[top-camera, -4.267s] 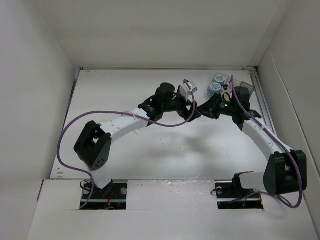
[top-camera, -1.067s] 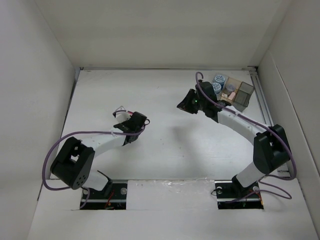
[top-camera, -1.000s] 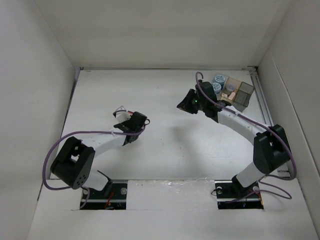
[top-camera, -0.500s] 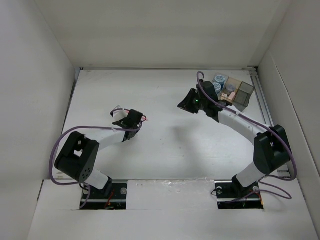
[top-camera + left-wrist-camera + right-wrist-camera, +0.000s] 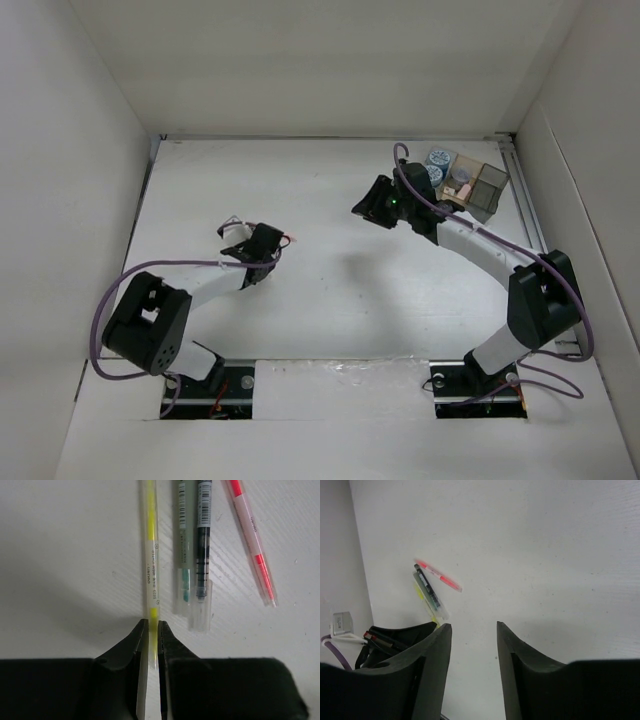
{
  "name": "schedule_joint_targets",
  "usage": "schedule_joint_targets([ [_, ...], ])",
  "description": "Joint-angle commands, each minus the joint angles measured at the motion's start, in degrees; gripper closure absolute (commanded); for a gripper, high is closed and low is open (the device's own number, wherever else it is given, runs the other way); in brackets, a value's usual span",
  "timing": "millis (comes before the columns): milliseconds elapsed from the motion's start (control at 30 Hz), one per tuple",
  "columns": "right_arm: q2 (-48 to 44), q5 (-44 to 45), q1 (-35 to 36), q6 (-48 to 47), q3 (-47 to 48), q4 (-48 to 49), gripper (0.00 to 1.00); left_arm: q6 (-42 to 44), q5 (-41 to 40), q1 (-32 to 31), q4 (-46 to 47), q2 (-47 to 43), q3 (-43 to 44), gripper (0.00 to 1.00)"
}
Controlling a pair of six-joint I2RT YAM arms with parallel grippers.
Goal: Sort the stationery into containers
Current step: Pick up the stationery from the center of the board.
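Well to the left of the block of bins (image 5: 492, 180) and nearer the arm bases, the left gripper (image 5: 151, 625) is pinched tight on one end of the yellow-green pen (image 5: 150, 540), which lies flat on the white table (image 5: 65, 555). On that pen's block-ward side a green pen (image 5: 183, 545) and a black pen (image 5: 203, 545) lie close together, with the pink-red pen (image 5: 250, 530) angled off a little closer to the block. Just off the block's left side, the right gripper (image 5: 474, 630) hangs over the table, jaws parted, nothing between them. At the block's left edge sit a blue roll (image 5: 433, 175) and, farther back, a second blue roll (image 5: 438, 158). A small pale cylinder (image 5: 461, 187) stands in a tan bin.
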Motion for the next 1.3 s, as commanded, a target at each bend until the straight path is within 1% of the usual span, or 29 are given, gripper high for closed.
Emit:
schedule_joint_targets([
  [0, -2.58, -0.25, -0.33, -0.63, -0.31, 1.03, 0.51, -1.36, -1.62, 0.05, -3.98, -4.20, -1.93, 1.00],
  [33, -2.59, -0.86, -0.33, -0.63, -0.31, 1.03, 0.48, -1.36, -1.62, 0.05, -4.50, -5.08, -1.94, 1.00],
  [133, -2.59, -3.14, -0.33, -1.24, -0.31, 1.03, 0.44, -1.36, -2.68, 0.05, -6.70, -10.17, -2.46, 1.00],
  [167, -2.59, -4.80, 0.28, -1.25, -0.31, 1.56, 0.41, -1.36, -3.29, 0.05, -7.23, -13.49, -2.47, 1.00],
  [267, -2.59, -7.36, 0.81, -2.30, 0.31, 1.56, 0.36, 1.96, -3.82, -0.47, -7.23, -18.96, -2.47, 1.00],
  [300, -2.59, -9.98, 0.82, -2.30, 0.31, 2.26, 0.36, 2.76, -3.82, -1.34, -6.63, -22.28, -2.47, 1.00],
  [367, -2.59, -13.24, 1.34, -2.91, 0.31, 3.66, 0.35, 5.39, -3.82, -2.49, -4.79, -25.11, -2.47, 1.00],
  [400, -3.20, -14.65, 1.34, -2.92, 0.31, 4.28, 0.34, 8.53, -0.43, -2.49, -1.55, -26.26, -2.47, 1.00],
  [433, -3.20, -17.45, 1.34, -2.92, 0.31, 4.81, 0.34, 10.31, 1.35, -2.49, 0.57, -28.01, -2.47, 1.00],
  [500, -4.87, -19.84, 1.34, -2.92, -0.21, 5.52, 0.33, 13.74, 5.65, -2.49, 4.88, -28.03, -2.47, 1.00],
  [533, -5.40, -22.02, 1.34, -2.92, -0.22, 6.39, 0.31, 17.06, 10.28, -2.49, 8.98, -28.03, -2.47, 1.00],
  [567, -5.40, -23.09, 1.95, -2.92, -0.22, 7.53, 0.31, 18.48, 12.77, -2.49, 10.68, -26.81, -2.47, 1.00],
  [600, -6.10, -24.32, 1.96, -2.92, -0.22, 8.06, 0.29, 19.54, 14.79, -2.49, 11.83, -25.93, -1.94, 1.00],
  [633, -6.10, -25.46, 1.96, -2.92, -0.22, 8.06, 0.29, 20.86, 19.86, -2.49, 15.67, -24.35, -1.94, 1.00],
  [667, -6.11, -27.13, 2.57, -2.92, -0.22, 8.85, 0.28, 21.92, 22.00, -2.49, 17.44, -23.81, -1.94, 1.00],
  [733, -6.11, -27.66, 3.10, -2.92, -0.22, 9.56, 0.28, 23.06, 26.30, -2.49, 22.01, -23.81, -4.21, 1.00],
  [767, -6.11, -27.15, 3.62, -2.92, -0.22, 10.17, 0.28, 23.07, 30.59, -2.49, 27.08, -23.81, -5.18, 1.00],
  [867, -4.88, -27.14, 4.24, -2.40, -0.22, 10.96, 0.28, 24.56, 37.02, -2.49, 34.14, -23.81, -7.39, 1.00],
  [967, -3.39, -25.74, 4.77, -1.87, 0.48, 10.96, 0.28, 25.96, 40.47, -2.49, 37.14, -23.28, -8.44, 1.00],
  [1000, -2.86, -24.87, 4.77, -1.87, 0.48, 10.96, 0.28, 25.97, 42.74, -2.49, 39.24, -23.28, -8.96, 1.00],
  [1067, -1.37, -24.86, 5.30, -1.34, 1.62, 11.49, 0.29, 25.97, 44.08, -2.49, 39.87, -23.28, -8.97, 1.00],
  [1133, -0.66, -23.46, 5.99, -1.34, 1.63, 11.49, 0.33, 26.50, 46.01, -2.49, 41.19, -23.28, -8.97, 1.00],
  [1167, 0.21, -23.45, 6.00, -1.34, 2.32, 11.49, 0.33, 26.50, 46.54, -2.49, 41.98, -23.28, -9.49, 1.00],
  [1267, 1.62, -22.84, 6.53, -0.29, 3.38, 12.01, 0.41, 26.50, 48.91, -2.49, 42.86, -22.14, -9.50, 1.00],
])
